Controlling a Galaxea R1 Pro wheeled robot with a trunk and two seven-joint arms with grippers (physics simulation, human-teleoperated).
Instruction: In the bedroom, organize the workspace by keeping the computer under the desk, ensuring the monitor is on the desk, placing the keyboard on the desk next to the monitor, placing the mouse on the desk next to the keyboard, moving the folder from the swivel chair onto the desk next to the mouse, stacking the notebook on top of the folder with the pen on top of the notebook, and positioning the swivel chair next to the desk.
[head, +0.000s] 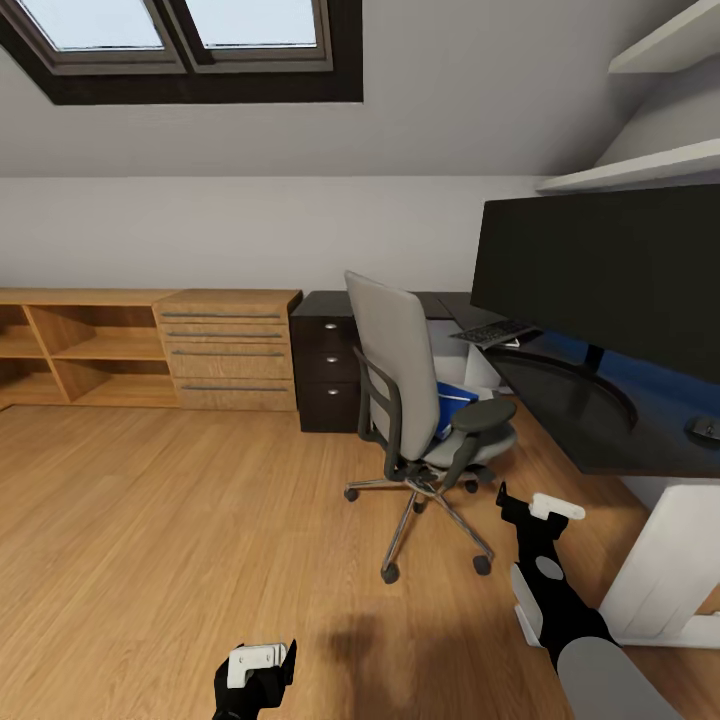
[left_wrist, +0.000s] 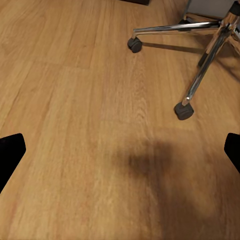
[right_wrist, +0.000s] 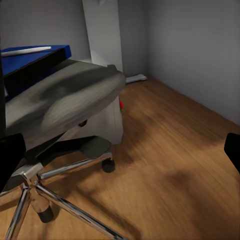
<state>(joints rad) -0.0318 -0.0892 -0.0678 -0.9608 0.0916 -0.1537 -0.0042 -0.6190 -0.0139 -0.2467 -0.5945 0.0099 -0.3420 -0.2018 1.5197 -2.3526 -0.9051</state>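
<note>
From the head view, the swivel chair (head: 425, 420) stands just beside the desk (head: 600, 420), the blue folder (head: 452, 408) on its seat — probably the pickup target. The right gripper (head: 535, 508) reaches toward the chair; the left gripper (head: 258, 665) hangs low. Left wrist: fingertips (left_wrist: 10, 152) spread over the wooden floor (left_wrist: 75, 100). Right wrist: fingertips (right_wrist: 232, 150) spread, empty — folder (right_wrist: 35, 57) ahead.

The left gripper (head: 262, 662) sits low, close to the trunk, its black fingers (left_wrist: 11, 150) spread wide apart with nothing between them. The right arm (head: 560, 610) extends forward and upward, raised higher than the left. The right gripper (head: 540, 505) points ahead, its fingers (right_wrist: 233, 146) likewise parted and empty.
</note>
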